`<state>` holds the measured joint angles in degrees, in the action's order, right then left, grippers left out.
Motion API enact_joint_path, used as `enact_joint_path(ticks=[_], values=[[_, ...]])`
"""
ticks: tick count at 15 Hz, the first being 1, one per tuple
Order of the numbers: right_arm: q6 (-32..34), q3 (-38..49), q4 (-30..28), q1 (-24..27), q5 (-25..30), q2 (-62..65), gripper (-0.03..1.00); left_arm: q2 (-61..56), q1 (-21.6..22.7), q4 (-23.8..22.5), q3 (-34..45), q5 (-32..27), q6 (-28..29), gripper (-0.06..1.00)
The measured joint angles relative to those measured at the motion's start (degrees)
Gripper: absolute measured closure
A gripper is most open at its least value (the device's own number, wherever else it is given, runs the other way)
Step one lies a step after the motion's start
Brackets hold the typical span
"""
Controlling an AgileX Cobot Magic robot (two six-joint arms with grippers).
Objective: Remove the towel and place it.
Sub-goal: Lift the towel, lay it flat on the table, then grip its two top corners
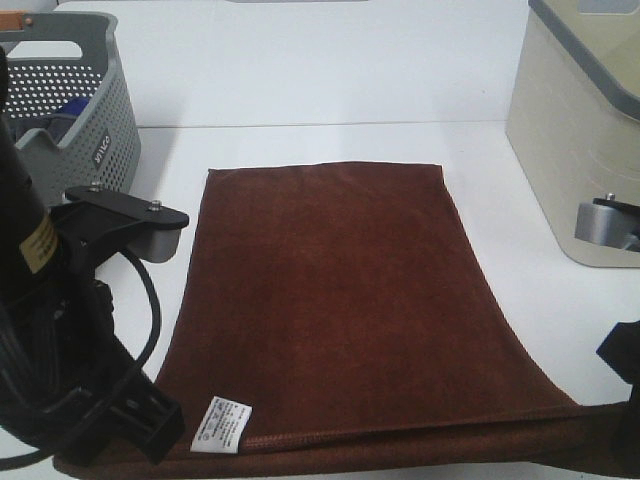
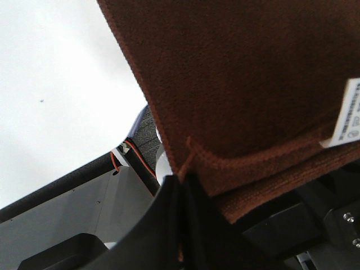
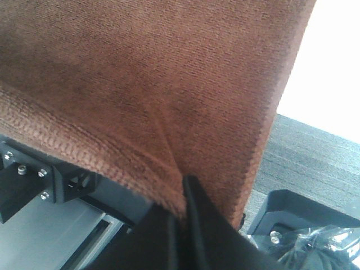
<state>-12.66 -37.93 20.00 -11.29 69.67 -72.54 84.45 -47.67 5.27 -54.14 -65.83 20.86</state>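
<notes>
Currently: towel (image 1: 330, 300), one; soft, probably light and limp, spread flat on the bench (image 1: 530, 260). My left claw (image 2: 181, 183) and right claw (image 3: 184, 194) each clench a near corner; hold hems, expect sagging.

You had a flat white counter (image 1: 330, 90) before you. On it lay a large reddish-brown rectangular cloth towel (image 1: 340, 290), spread flat. A grey perforated plastic basket (image 1: 95, 125) stood at its far left, and a beige plastic bin (image 1: 570, 140) at its far right.
</notes>
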Motion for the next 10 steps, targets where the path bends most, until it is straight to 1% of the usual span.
enact_joint_path(ticks=[4,5,6,7,8,9,10], values=[[0.00,0.06,0.06,0.00,0.00,0.06,0.97,0.00,0.00,0.17,0.11,0.00,0.00,0.94],[0.63,0.06,0.11,0.00,0.00,0.06,0.87,0.00,0.00,-0.17,0.17,-0.92,0.00,0.94],[0.63,0.06,0.11,0.00,0.00,0.06,0.87,0.00,0.00,-0.17,0.17,-0.92,0.00,0.94],[1.32,0.06,0.11,0.11,0.00,0.06,0.76,0.00,0.00,-0.34,0.29,-1.95,0.00,0.88],[1.43,0.06,-0.11,0.17,0.00,0.06,0.59,0.00,0.00,-0.34,0.40,-2.75,0.00,0.77],[1.49,0.06,-0.29,0.34,0.00,0.06,0.44,0.00,0.00,-0.46,0.40,-3.09,0.00,0.64],[1.49,0.06,-0.46,0.40,0.00,0.06,0.34,0.00,0.00,-0.52,0.40,-3.15,0.00,0.49]])
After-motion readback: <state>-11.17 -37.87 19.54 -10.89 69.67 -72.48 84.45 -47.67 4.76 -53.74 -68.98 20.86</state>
